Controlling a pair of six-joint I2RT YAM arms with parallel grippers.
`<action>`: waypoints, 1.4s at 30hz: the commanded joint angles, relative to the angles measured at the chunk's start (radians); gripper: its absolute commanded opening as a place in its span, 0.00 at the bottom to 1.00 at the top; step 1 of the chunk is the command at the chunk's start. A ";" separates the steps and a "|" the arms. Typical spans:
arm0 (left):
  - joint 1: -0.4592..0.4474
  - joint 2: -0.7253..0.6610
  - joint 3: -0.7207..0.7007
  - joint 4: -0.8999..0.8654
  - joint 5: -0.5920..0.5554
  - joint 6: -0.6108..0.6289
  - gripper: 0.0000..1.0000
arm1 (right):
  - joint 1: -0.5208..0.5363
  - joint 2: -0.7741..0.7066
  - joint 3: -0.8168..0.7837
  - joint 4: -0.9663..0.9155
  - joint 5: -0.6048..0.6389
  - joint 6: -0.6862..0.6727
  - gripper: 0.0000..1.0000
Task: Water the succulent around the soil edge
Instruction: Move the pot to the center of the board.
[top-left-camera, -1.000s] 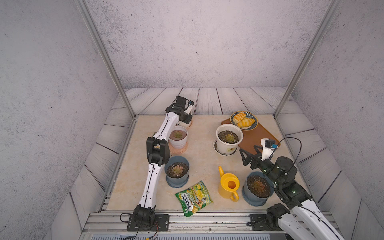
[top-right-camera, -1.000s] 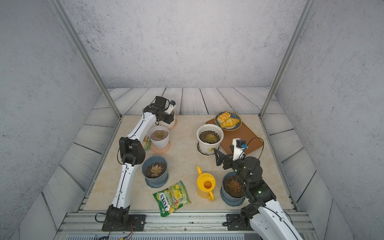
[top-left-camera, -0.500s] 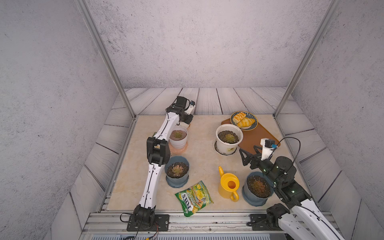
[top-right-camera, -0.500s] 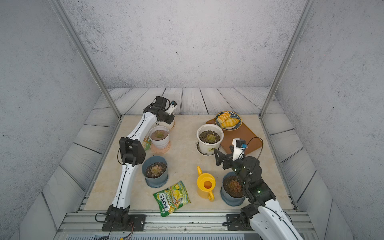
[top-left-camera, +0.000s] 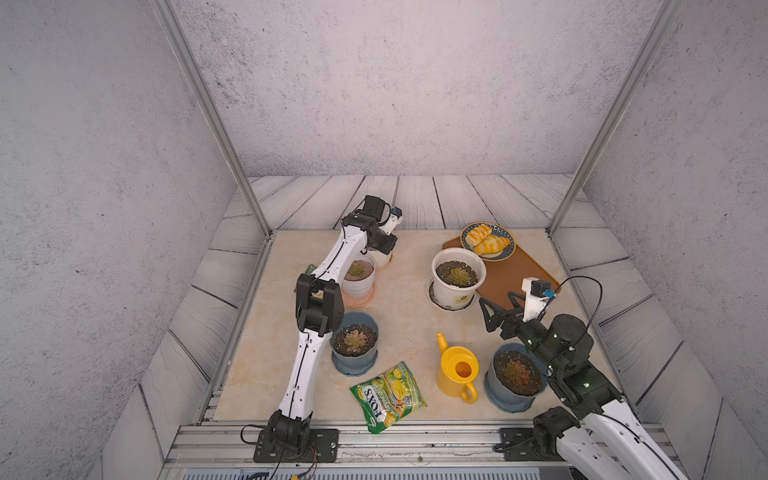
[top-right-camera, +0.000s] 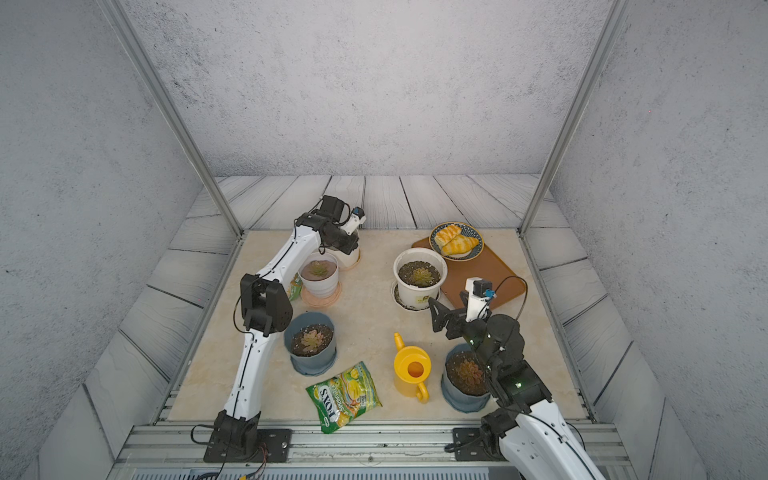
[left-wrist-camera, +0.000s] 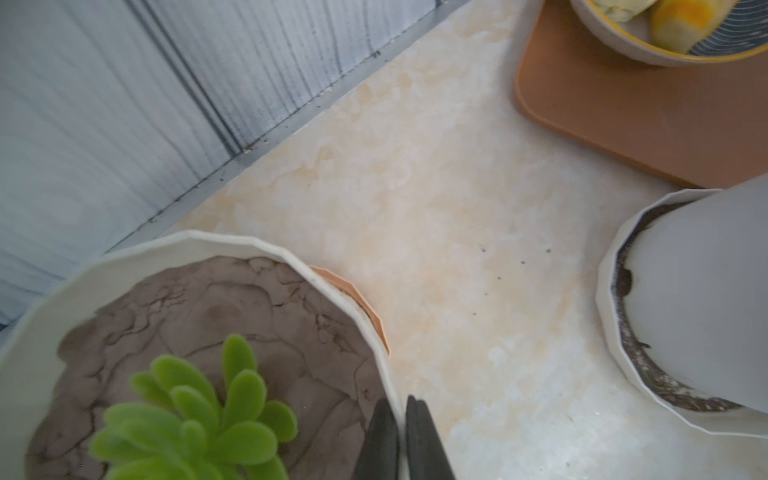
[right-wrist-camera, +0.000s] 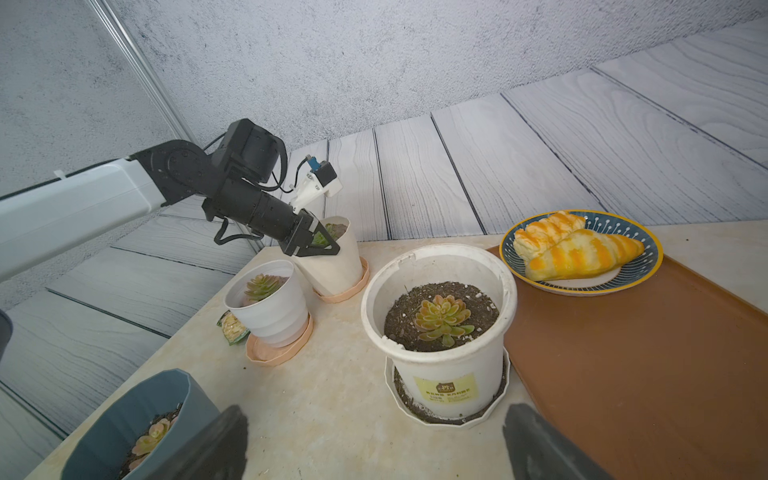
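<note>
The succulent (left-wrist-camera: 199, 399) sits in a white pot (top-left-camera: 384, 258) at upper centre of both top views; the watering can (top-left-camera: 457, 370) stands lower right. The left arm (top-left-camera: 345, 249) reaches far out, the left gripper (left-wrist-camera: 401, 411) pinching the pot's rim; the right wrist view shows the gripper tilted. The right gripper (top-left-camera: 496, 301) hovers spread.

A blue-patterned plate (top-left-camera: 508, 251) with two striped pastries (top-left-camera: 485, 241) sits on the far end of an orange-brown board (top-left-camera: 515, 276) on the bench (top-left-camera: 409, 307). A green-and-yellow snack bag (top-left-camera: 388, 395) lies flat near the front edge, and a small packet (right-wrist-camera: 232, 328) lies further back.
</note>
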 joint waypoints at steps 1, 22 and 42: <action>-0.048 -0.058 -0.056 -0.066 0.054 -0.029 0.00 | 0.002 -0.005 -0.008 0.013 0.027 0.008 1.00; -0.291 -0.482 -0.700 0.183 -0.104 -0.193 0.00 | 0.001 0.005 -0.027 0.011 0.105 0.002 1.00; -0.340 -0.515 -0.839 0.434 -0.250 -0.206 0.10 | 0.002 0.037 -0.056 0.042 0.131 -0.006 1.00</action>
